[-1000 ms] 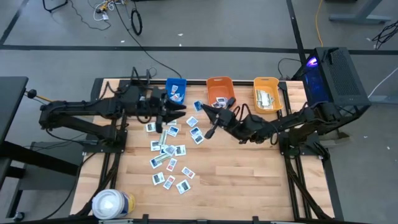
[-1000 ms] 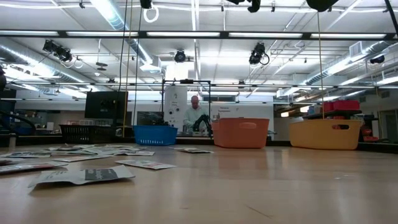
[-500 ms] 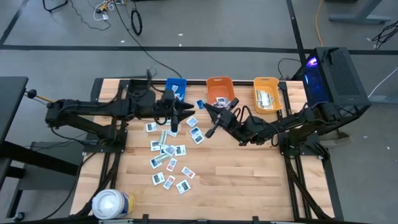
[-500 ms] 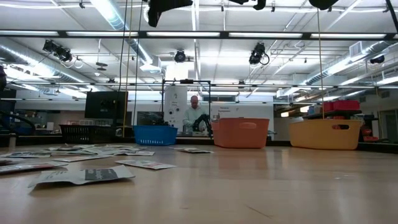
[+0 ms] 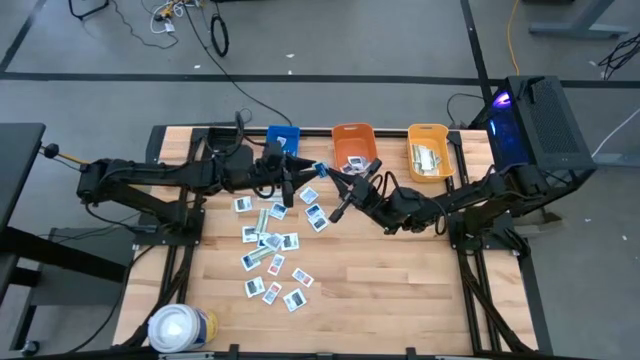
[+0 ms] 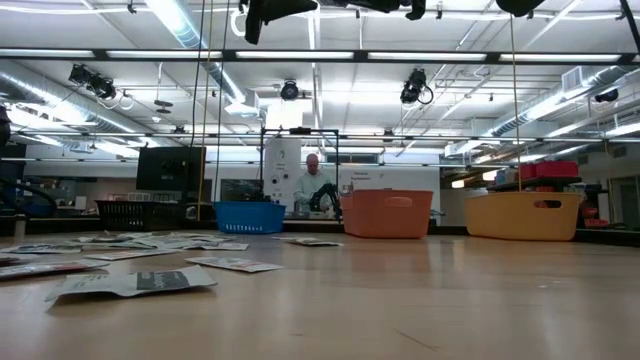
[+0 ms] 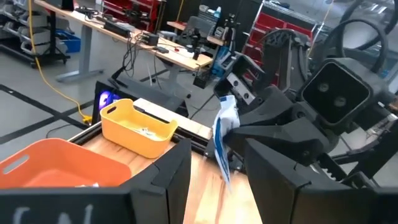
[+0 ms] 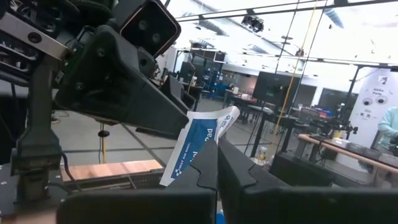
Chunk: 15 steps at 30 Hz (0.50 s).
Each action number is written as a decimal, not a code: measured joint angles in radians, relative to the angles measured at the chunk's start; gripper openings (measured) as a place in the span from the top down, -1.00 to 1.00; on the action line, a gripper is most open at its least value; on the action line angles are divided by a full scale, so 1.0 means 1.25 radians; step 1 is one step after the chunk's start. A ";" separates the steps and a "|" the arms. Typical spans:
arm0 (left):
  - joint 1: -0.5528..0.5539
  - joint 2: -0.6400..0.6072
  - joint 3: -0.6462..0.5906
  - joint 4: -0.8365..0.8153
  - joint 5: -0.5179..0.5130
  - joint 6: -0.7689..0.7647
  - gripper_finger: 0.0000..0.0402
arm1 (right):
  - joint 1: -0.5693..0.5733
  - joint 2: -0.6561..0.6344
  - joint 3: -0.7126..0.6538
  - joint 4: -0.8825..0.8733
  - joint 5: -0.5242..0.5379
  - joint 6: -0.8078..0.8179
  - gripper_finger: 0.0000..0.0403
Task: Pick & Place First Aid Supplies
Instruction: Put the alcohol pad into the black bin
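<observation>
My right gripper [image 5: 332, 178] hangs above the table in front of the orange bin, shut on a small white and blue packet [image 5: 320, 169]. That packet also shows in the right wrist view [image 8: 198, 146] and edge-on in the left wrist view [image 7: 224, 134]. My left gripper [image 5: 302, 173] faces it from the table's left, open. Its fingers [image 7: 165, 183] stand apart on either side of the packet's line and do not touch it. Many more packets [image 5: 270, 240] lie flat on the table below. My right gripper pinches the packet between its two shut fingers at its near end [image 8: 208, 155]. The fingers come roughly level from the table's right. The packet is lifted clear of the table and sticks out past the fingertips toward my left gripper, slightly bent.
A blue bin [image 5: 283, 143], an orange bin [image 5: 352, 146] and a yellow bin [image 5: 428, 150] stand along the far edge. A large tub with a white lid [image 5: 180, 327] sits at the near left corner. The near right part of the tabletop is bare wood.
My left gripper has moved toward the table's right, closing in on the packet held by my right gripper. My right gripper and the packet have stayed about where they were.
</observation>
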 joint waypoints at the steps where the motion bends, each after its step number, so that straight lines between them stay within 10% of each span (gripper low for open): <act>1: 0.000 0.000 0.000 0.001 0.000 0.000 0.23 | 0.000 0.000 0.000 0.000 0.000 0.002 0.99; 15: 0.000 0.000 0.000 0.008 0.000 0.001 0.74 | 0.000 0.000 0.000 -0.002 -0.007 0.003 0.99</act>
